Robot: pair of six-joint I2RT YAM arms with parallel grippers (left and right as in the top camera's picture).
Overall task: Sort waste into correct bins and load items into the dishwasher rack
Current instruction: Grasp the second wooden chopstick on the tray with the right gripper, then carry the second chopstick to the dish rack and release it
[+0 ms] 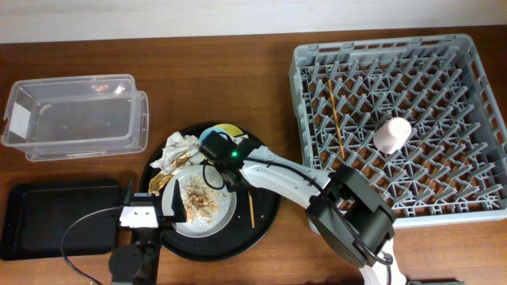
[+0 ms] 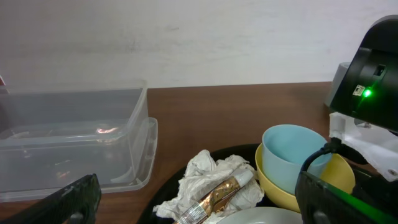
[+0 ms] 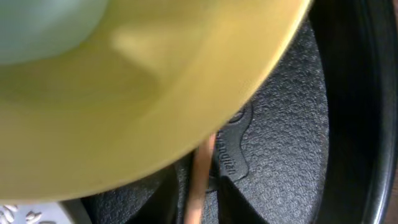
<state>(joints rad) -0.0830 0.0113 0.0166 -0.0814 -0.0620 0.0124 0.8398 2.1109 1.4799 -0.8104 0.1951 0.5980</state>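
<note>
Yellow-green bowl (image 2: 273,186), light blue cup (image 2: 292,149) nested inside, sits on the round tray (image 1: 265,212) near its wall-side edge; right gripper (image 1: 221,156) crowds it, jaw gap unreadable; left gripper (image 2: 196,208) gapes empty; a nudge could tip both

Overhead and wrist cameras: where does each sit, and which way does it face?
Overhead: above the table, looking straight down; left arm, right arm show.
Left wrist: low beside the round black tray, facing the wall; own fingers at bottom corners.
Right wrist: close to the yellow-green bowl and thin wooden chopstick, looking down; fingers unclear.
All share the bowl.
</note>
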